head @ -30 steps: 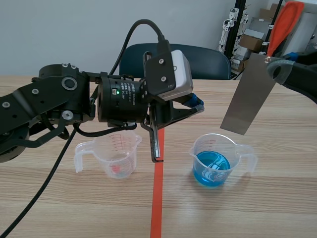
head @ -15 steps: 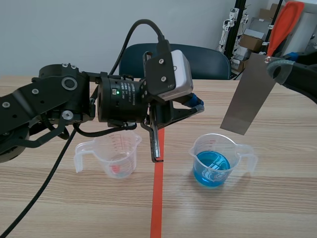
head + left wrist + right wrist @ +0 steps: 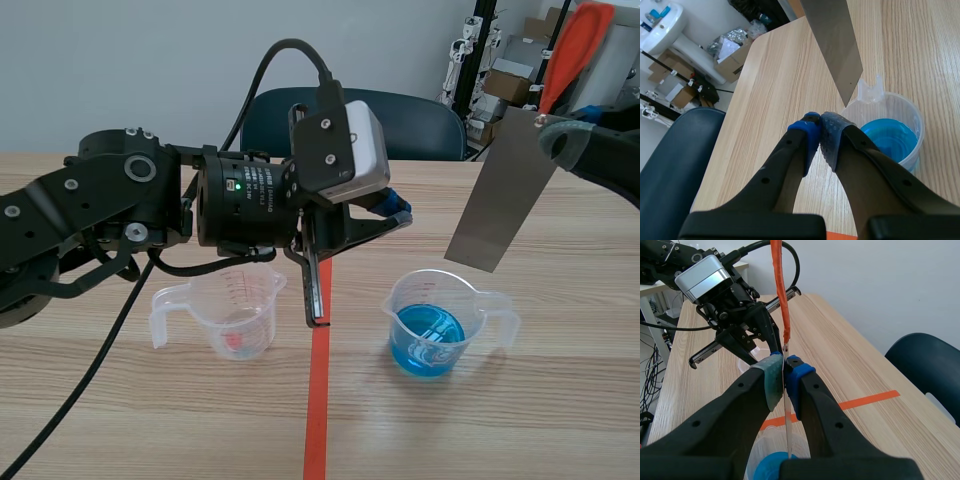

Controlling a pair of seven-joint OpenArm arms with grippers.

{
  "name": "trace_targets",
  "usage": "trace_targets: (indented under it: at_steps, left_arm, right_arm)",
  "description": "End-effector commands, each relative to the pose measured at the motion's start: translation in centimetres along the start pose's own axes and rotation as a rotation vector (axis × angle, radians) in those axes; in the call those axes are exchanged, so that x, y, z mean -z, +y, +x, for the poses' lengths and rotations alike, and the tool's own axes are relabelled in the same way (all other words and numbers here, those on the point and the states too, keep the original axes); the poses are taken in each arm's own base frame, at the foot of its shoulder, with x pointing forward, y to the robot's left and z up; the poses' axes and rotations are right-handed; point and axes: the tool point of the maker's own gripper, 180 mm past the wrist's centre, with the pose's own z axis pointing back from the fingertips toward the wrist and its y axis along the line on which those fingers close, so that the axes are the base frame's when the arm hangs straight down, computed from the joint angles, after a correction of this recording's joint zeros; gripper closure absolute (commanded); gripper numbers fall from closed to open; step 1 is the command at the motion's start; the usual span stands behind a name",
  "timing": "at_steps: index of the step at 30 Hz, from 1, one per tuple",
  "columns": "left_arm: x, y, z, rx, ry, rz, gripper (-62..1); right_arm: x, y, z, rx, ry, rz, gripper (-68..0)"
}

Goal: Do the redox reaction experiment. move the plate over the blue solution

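Observation:
A grey metal plate [image 3: 500,190] hangs upright, pinched at its top corner by my right gripper [image 3: 553,140], which is shut on it. Its lower edge hovers just above the far right rim of a clear beaker of blue solution [image 3: 430,328]. The right wrist view shows the plate edge-on [image 3: 788,435] between the gripper's [image 3: 785,371] pads, with blue liquid [image 3: 774,472] below. My left gripper [image 3: 398,212] is shut on nothing, in the air left of the plate. Ahead of the left gripper [image 3: 820,131] in the left wrist view are the plate [image 3: 832,45] and the beaker [image 3: 890,140].
A second clear beaker [image 3: 232,312] with a little red residue stands under my left arm. A blue chair [image 3: 400,120] sits beyond the far table edge. Boxes are at the back right. An orange strip [image 3: 780,290] rises beyond the right gripper's fingers.

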Motion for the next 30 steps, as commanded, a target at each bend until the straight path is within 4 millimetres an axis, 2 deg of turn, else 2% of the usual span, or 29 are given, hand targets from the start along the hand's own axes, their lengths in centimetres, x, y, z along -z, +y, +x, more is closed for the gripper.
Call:
trace_targets:
  at_steps: [1,30]
  left_arm:
    - [0.25,0.36,1.14,0.005,-0.037,0.008,-3.1]
    - [0.25,0.36,1.14,0.005,-0.037,0.008,-3.1]
  right_arm:
    - [0.02,-0.42,1.45,-0.015,-0.031,0.001,-0.4]
    - [0.02,-0.42,1.19,-0.015,-0.016,0.001,-0.4]
